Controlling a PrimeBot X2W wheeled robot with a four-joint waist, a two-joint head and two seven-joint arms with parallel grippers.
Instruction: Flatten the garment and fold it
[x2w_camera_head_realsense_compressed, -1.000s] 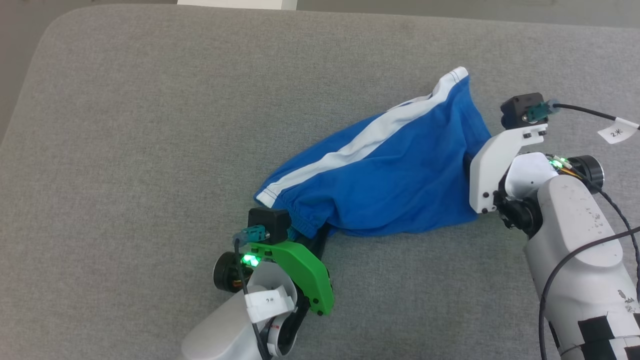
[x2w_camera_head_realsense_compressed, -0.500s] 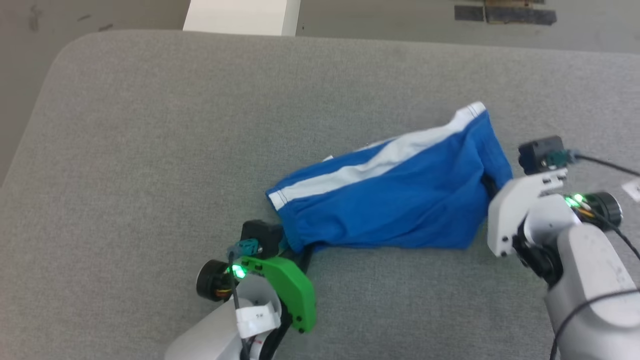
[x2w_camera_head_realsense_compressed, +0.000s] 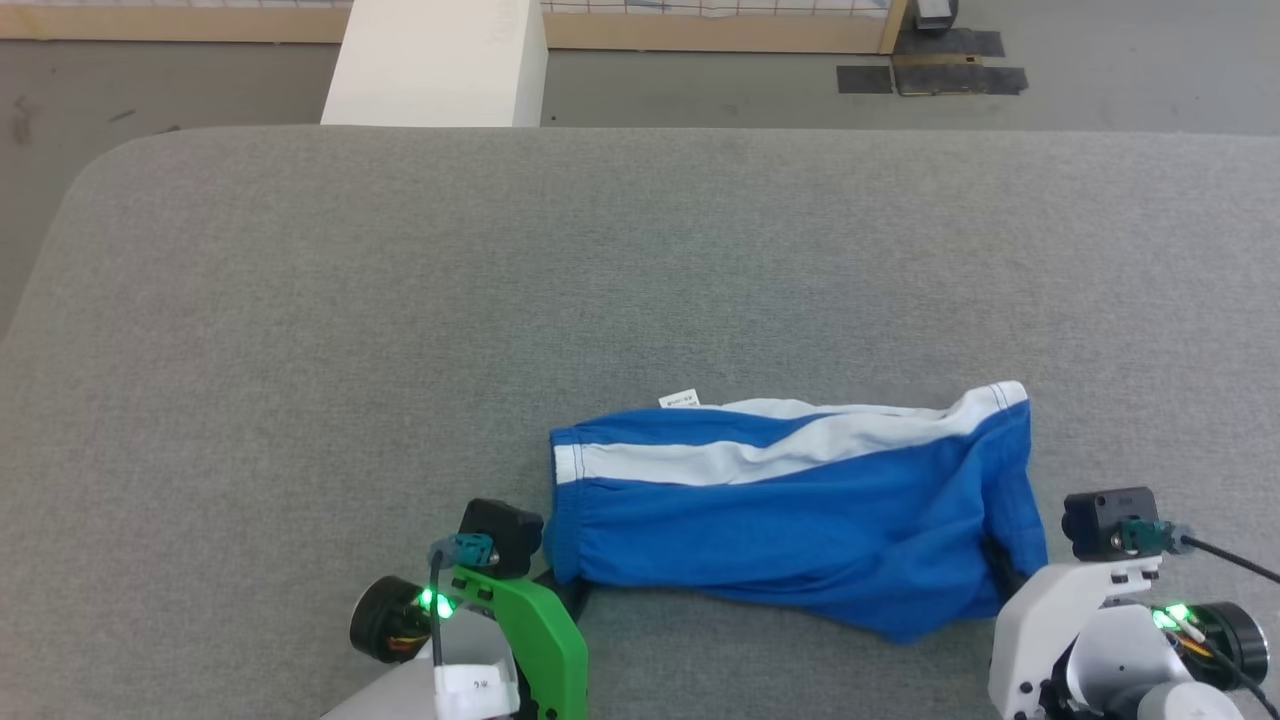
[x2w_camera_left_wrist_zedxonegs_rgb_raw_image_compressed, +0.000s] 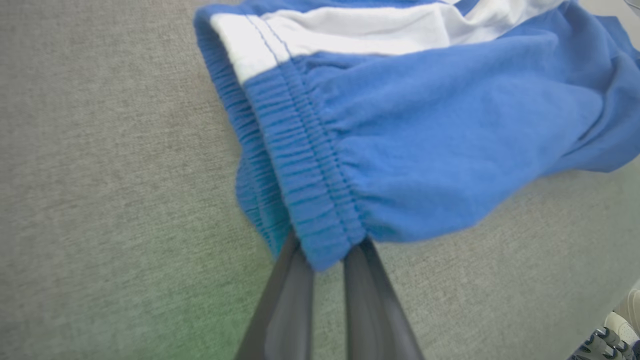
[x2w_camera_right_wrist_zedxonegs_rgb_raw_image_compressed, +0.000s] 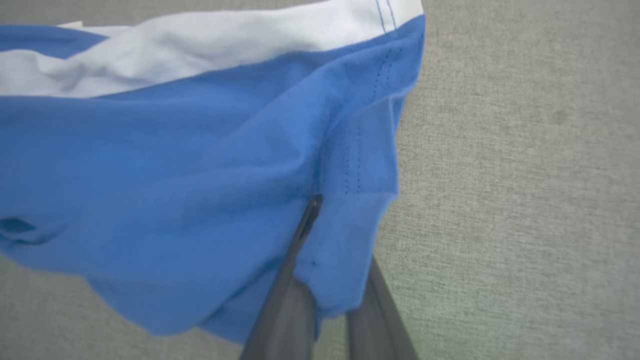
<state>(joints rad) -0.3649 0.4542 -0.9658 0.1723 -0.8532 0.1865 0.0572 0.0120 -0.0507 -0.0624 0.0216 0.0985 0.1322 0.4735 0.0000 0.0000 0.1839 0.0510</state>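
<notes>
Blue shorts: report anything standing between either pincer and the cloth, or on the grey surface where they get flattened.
Nothing visible does. The left pincer is shut on the waistband corner of the shorts, the right pincer on the hem end, and nothing else lies on the grey surface around them.

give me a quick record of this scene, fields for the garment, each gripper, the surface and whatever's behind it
garment: blue shorts, spread sideways between the two grippers, near edge rumpled, not yet folded
markings: white side stripe along the far side; small white tag at the far edge
left gripper: shut on the gathered waistband
right gripper: shut on the leg hem
surface: grey padded surface with a rounded far-left corner
background: white block on the floor past the far edge
</notes>
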